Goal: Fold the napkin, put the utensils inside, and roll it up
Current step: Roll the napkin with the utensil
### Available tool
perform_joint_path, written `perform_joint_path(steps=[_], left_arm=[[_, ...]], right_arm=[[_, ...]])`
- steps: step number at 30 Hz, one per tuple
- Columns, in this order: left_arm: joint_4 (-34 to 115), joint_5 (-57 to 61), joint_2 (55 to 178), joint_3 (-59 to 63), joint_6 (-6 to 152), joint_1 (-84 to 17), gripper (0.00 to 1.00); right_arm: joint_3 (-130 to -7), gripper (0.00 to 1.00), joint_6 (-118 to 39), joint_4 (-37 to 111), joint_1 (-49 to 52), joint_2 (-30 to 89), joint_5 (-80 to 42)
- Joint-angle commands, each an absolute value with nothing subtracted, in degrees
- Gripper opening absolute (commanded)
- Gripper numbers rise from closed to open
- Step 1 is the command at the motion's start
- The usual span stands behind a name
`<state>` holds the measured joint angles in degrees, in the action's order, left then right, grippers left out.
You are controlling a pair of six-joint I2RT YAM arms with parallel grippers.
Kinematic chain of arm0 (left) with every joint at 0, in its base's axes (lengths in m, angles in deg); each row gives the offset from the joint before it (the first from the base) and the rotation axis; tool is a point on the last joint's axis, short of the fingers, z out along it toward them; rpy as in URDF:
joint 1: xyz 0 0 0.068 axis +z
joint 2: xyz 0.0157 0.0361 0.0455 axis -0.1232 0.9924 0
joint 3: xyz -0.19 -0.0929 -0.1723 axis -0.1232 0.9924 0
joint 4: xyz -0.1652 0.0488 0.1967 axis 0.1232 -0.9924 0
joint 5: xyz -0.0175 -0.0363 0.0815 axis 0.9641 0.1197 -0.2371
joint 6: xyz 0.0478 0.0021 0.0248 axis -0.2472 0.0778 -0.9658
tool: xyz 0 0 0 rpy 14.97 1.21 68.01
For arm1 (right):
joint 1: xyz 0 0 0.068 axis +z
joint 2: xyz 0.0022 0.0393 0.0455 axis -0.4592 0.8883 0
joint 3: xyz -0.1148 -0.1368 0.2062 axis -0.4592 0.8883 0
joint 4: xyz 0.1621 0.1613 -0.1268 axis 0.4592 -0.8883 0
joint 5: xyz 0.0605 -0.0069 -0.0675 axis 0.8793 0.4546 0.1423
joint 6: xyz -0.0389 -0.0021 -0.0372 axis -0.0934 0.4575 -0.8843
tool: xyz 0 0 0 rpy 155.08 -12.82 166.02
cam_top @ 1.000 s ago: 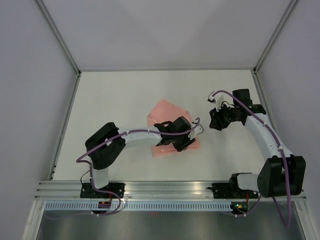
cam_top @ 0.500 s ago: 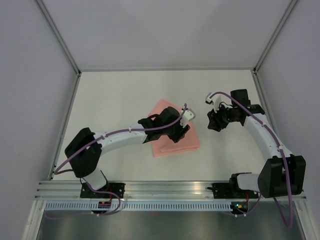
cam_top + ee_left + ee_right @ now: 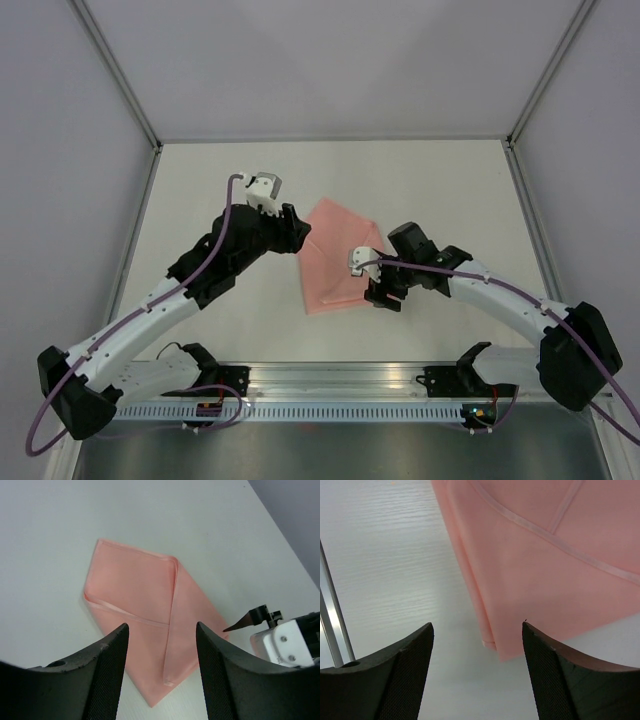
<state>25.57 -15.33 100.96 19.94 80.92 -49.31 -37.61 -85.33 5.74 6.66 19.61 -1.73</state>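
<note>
My left gripper [image 3: 297, 233] has drawn back off the folded pink napkin [image 3: 335, 262]. My right gripper [image 3: 384, 297] now hovers at its near-right corner. It is spread wide, the left only part open, and both are empty. The napkin lies flat mid white table [image 3: 210, 195], inside grey walls [image 3: 60, 150].

The top camera looks down from above; both wrist cameras face the table [image 3: 200, 180], all sharing the napkin [image 3: 338, 262], the right one seemingly nearest.
</note>
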Motion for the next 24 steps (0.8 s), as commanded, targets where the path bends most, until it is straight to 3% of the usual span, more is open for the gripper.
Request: perform_joint_path(steps=[1, 8, 24], left_arm=[[21.23, -16.73, 95.78, 22.23, 88.24, -49.35, 0.62], [18.32, -17.61, 92.86, 24.25, 88.94, -49.35, 0.62], [18.59, -16.82, 93.21, 25.22, 88.42, -49.26, 0.61]], right_arm=[[-36.52, 0.77, -87.32, 12.21, 12.46, 20.26, -5.68], [-35.37, 0.77, -87.5, 16.25, 18.27, 24.38, -9.64], [-34.23, 0.74, -88.91, 24.6, 18.37, 32.82, -13.42]])
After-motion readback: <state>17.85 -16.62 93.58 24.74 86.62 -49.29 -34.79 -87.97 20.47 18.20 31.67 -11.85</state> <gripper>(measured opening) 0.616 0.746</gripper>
